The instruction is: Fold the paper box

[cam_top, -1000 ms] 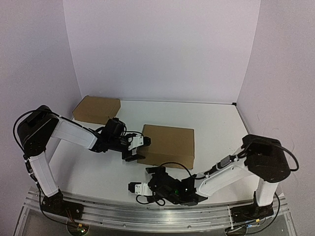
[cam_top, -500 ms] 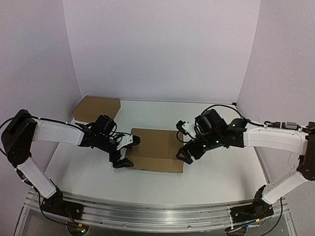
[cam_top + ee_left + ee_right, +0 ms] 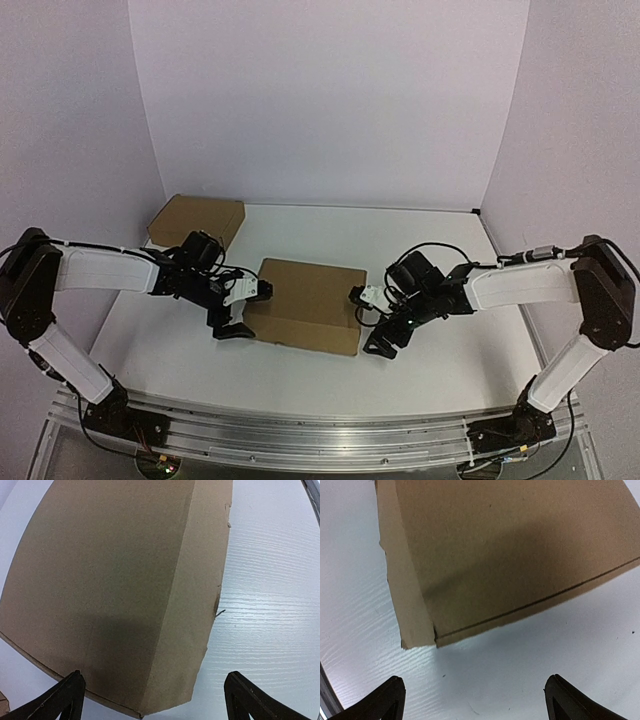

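Extends both arms inward, elbows out to the sides, forearms low and near level. Points the left gripper point(image 3: 247, 310) at the right gripper point(image 3: 368, 322), claw facing claw, well apart. Spreads both pairs of fingers wide, clamping nothing between them.

The paper box point(image 3: 305, 305) lies flat in the middle of the white bench point(image 3: 440, 260), its long sides running left to right. The left gripper point(image 3: 246, 311) sits at its left end and the right gripper point(image 3: 368, 322) at its right end, both with jaws spread wide and holding nothing. A second brown box point(image 3: 197, 222) rests at the far left corner.
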Robot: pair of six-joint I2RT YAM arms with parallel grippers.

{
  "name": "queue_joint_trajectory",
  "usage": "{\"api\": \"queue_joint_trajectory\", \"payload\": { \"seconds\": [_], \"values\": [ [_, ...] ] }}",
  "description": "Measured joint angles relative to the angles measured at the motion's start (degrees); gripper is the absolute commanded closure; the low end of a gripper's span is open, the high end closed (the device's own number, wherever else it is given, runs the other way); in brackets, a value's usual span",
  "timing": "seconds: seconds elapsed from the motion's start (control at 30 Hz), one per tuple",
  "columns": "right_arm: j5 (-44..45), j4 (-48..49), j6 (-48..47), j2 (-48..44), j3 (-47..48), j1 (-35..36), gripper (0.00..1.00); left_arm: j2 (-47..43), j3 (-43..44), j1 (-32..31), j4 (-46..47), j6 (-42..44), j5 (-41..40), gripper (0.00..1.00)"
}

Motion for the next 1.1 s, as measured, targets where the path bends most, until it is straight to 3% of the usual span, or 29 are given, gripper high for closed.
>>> {"api": "queue_joint_trajectory", "payload": {
  "seconds": [0.27, 0.53, 0.77, 0.9, 1.1],
  "values": [
    [-3.1, 5.8, 0.5, 0.8, 0.0, 0.0, 0.02, -6.8, 0.3, 6.0, -2.7, 4.1, 4.7, 0.00],
    [-2.4, 10.6, 2.7, 5.8, 0.2, 0.0, 0.02, 4.6, 0.2, 8.4, -2.1, 6.2, 3.5, 0.00],
    [-2.3, 12.1, 2.5, 8.9, 0.8, 0.0, 0.07, 6.0, 0.6, 8.3, 0.4, 7.4, 5.1, 0.07],
    [-2.3, 13.6, 1.9, 9.4, 1.3, 0.0, 0.14, 7.6, 0.6, 7.7, 1.4, 8.7, 6.7, 0.21],
    [-1.5, 14.3, 2.1, 10.6, 1.8, -0.5, 0.53, 10.8, 0.8, 7.4, 3.8, 10.0, 6.7, 0.45]
  ]
}}
